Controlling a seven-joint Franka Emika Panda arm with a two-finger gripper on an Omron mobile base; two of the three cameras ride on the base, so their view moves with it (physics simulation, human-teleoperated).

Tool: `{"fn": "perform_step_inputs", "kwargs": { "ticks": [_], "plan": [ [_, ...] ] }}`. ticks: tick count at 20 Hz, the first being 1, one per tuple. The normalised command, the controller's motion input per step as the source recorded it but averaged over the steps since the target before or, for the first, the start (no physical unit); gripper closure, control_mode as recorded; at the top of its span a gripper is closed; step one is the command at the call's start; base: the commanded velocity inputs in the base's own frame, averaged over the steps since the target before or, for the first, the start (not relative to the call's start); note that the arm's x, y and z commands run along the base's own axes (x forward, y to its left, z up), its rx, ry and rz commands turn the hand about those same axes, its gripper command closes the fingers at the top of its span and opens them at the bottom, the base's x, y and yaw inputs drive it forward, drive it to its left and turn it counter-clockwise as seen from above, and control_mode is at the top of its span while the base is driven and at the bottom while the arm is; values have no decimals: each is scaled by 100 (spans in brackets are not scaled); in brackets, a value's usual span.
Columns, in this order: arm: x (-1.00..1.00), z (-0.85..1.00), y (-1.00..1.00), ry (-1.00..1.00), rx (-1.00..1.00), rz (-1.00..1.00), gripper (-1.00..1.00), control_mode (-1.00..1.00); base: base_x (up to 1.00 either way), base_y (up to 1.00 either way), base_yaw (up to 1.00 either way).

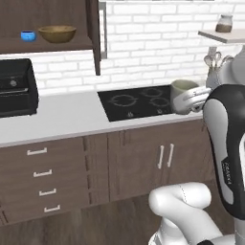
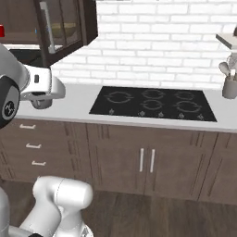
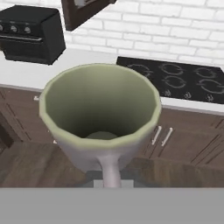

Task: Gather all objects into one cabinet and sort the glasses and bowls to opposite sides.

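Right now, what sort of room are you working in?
A rendered home kitchen, it seems: a black five-ring cooktop set into a pale counter, a black oven beside it, and wooden drawers beneath. The gripper holds a grey-green mug.

The grey-green mug [image 3: 100, 118] was off the counter, upright with its mouth open toward the hand camera, its interior pale green and empty; it also showed in front of the cooktop's right edge [image 1: 184, 91]. The small blue bowl [image 1: 28, 35] sat upright on the shelf of the dark brown cabinet [image 1: 93, 33], left of the large wooden bowl [image 1: 57, 33], the two apart. The cabinet door stood open. A red shape at the frame edge [image 2: 1, 30] was possibly the red cup.
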Motion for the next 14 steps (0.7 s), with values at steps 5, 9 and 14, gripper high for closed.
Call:
{"fn": "perform_step_inputs", "kwargs": {
  "ticks": [5, 9, 14],
  "plan": [
    [0, 0, 0, 0, 0, 0, 100, 100, -15, 93, -2],
    [0, 0, 0, 0, 0, 0, 100, 100, 0, 100, -2],
    [0, 0, 0, 0, 0, 0, 100, 100, 14, 83, 0]
  ]
}}
